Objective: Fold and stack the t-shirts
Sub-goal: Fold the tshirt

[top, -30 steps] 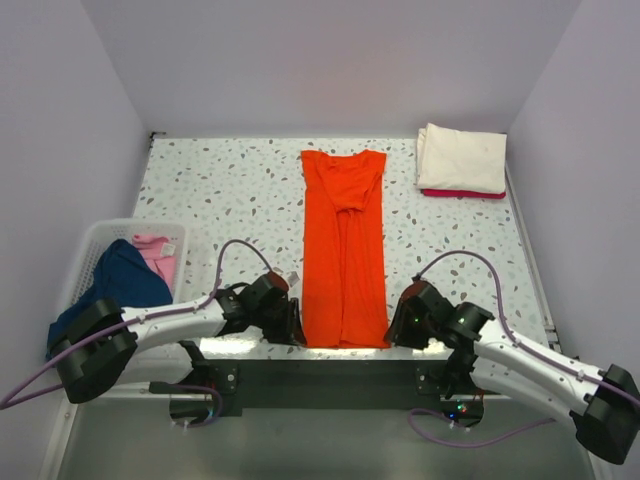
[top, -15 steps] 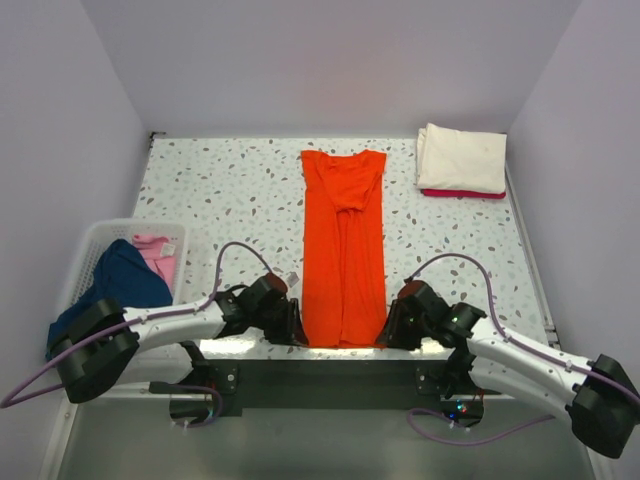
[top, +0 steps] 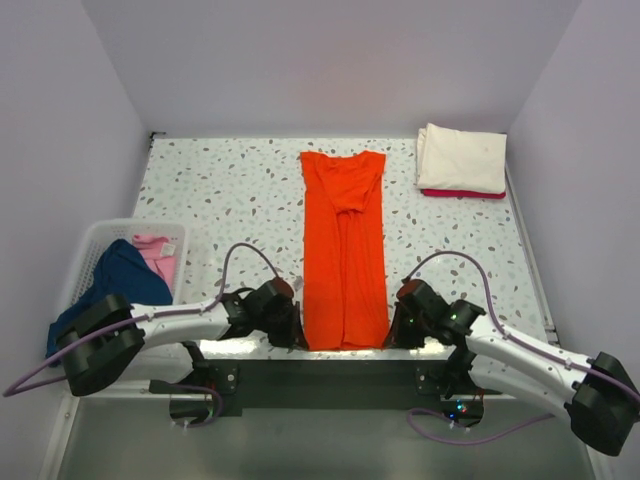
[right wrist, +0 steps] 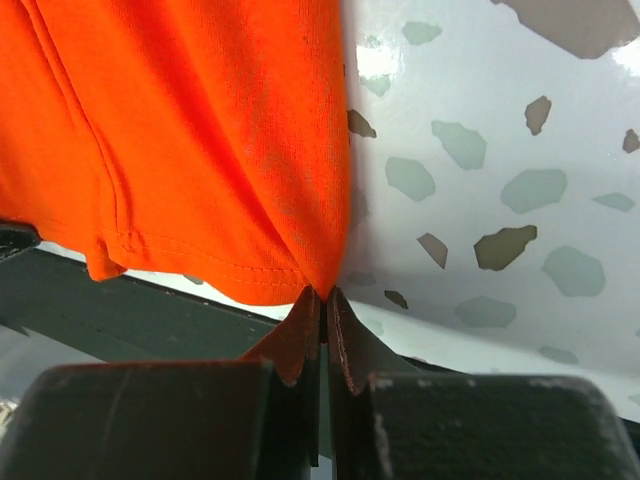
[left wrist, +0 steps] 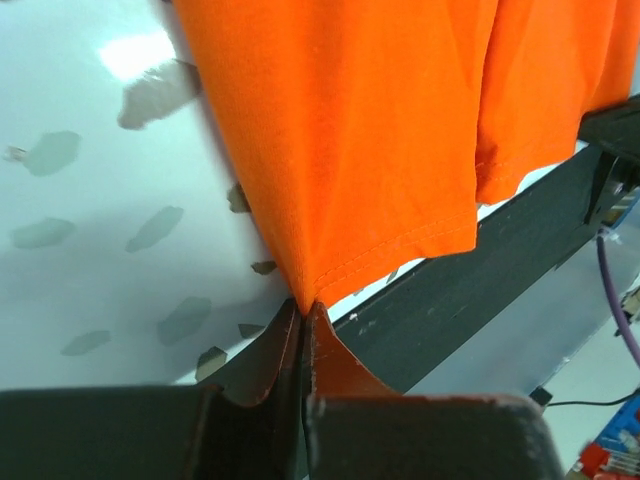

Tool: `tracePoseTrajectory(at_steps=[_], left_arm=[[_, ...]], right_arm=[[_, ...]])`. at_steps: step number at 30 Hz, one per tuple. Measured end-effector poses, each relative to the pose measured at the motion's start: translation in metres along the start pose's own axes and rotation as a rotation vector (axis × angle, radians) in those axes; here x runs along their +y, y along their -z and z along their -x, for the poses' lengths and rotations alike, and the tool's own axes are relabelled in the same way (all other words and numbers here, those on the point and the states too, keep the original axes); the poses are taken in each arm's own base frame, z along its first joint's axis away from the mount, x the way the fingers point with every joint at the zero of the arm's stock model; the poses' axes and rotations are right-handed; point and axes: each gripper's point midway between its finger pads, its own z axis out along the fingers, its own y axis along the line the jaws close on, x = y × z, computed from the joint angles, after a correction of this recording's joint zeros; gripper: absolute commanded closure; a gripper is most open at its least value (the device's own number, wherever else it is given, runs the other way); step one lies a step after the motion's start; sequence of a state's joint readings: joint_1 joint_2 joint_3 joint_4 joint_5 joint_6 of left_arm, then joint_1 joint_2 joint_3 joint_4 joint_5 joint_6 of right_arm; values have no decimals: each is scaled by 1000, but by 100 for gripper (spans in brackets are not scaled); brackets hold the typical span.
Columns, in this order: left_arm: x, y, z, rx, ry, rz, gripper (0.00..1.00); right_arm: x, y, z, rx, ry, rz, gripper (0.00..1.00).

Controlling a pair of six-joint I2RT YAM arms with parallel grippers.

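- Top external view: the orange shirt point(top: 344, 250), a long narrow strip, lies on the desk point(top: 220, 200), long axis running from near edge to far.
- The left tool point(top: 297, 336) pinches its near left corner and the right tool point(top: 391, 335) its near right corner.
- The hem sits at the near edge, with the collar end straight ahead.
- The stack point(top: 462, 160) lies far right, well apart.

Your orange t-shirt point(left wrist: 350, 130) runs off the top edge in both wrist views. From above, the red t-shirt point(top: 465, 193) is just a sliver under the cream t-shirt point(top: 462, 158); the navy t-shirt point(top: 120, 280) covers most of the pink t-shirt point(top: 158, 256).
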State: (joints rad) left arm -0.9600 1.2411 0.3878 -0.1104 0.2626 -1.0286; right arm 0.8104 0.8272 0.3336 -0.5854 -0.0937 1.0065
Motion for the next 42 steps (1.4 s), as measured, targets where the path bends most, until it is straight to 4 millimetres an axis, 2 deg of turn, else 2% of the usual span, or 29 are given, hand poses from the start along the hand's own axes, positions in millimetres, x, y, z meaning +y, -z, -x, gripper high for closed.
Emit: tracePoseTrajectory(at_steps=[7,10,13,17,21,25,30,38,42], left_arm=[[-6,2,-17,33,-65,31,100],[-6,9,-21,36,-74,45,100],[-16,17,-10,3,-90,58,100],[-39,25,22,-79,-114,34,100],[-46,29,64,-163,-113,36,100],[-48,28,101,-221,-116,53,100],[-56,19,147,-268,-126,60,100],[-36,14,207,-340,-41,98,100],[-32,16,241,-385,-5,103,100]], right_arm=[[-4,11,-12,13,105,-31,100],[5,21,-21,17,197,-37,100],[17,34,-16,-17,253,-53,100],[34,48,13,-125,288,-109,100],[57,54,44,-221,348,-173,100],[72,46,73,-276,386,-232,100],[69,31,119,-313,342,-295,100],[87,15,190,-373,283,-284,100],[85,1,216,-364,238,-272,100]])
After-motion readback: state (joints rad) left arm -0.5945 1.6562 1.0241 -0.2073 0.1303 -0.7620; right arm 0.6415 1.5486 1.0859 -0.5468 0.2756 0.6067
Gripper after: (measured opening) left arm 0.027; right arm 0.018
